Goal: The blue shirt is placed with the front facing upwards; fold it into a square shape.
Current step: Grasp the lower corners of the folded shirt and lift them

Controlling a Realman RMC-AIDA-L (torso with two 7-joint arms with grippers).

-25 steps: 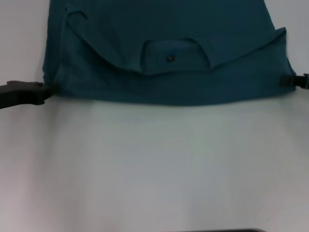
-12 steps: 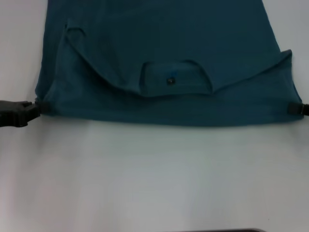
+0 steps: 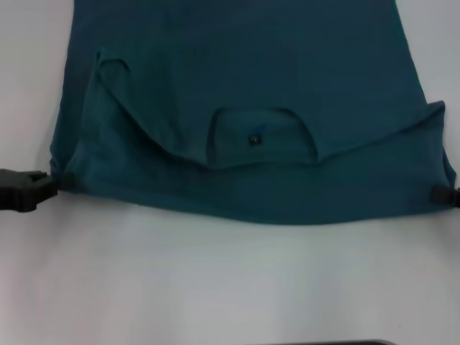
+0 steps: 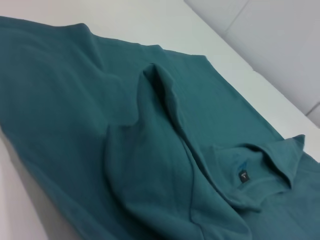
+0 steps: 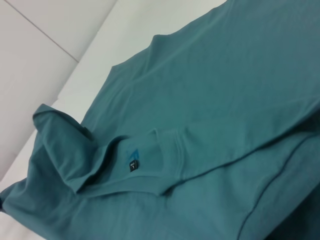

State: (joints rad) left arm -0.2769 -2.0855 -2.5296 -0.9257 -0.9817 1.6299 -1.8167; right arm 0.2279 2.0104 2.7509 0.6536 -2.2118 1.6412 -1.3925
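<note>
So the shirt (image 3: 244,93) is spread over the far half of the bench (image 3: 230,280), running off the head view at 12 o'clock, collar (image 3: 262,136) and little black label (image 3: 254,139) near the middle, sleeves folded in. Left claw (image 3: 47,184) sits at 9 o'clock on the near left corner, right claw (image 3: 435,194) at 3 on the near right corner. They look clamped on the fabric, but honestly I can't tell for sure.

What worries me: the near edge sags in the middle, so uneven pulling could skew the fold. If one corner slips out, that side drops and bunches. The left sleeve is already puckered and could get creased in.
</note>
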